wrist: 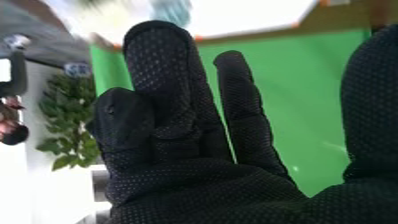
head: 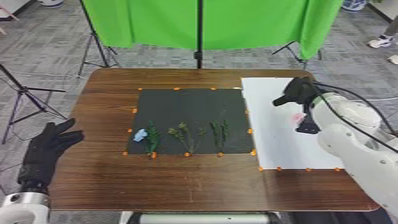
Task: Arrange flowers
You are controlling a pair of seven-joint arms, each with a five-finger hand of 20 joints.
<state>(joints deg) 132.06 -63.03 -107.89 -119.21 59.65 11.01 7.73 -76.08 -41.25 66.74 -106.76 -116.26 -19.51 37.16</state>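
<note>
Your right hand (head: 294, 93), released, hangs over the white sheet (head: 274, 135) at two o'clock; your left hand (head: 51, 140), released, at nine.

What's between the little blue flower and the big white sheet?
In the head view, thin green leafy stems lie there on the flat black mat, with orange marks along its edge.

Setting: robotics lab

Green cloth (head: 258, 22) hung behind a wooden table (head: 178, 187), with black tripod stands (head: 28, 89) on grey carpet (head: 160, 57). Orange tape marks (head: 188, 154) dotted the tabletop; two white robot arms (head: 360, 162) reached alongside. Read as robotics lab.
</note>
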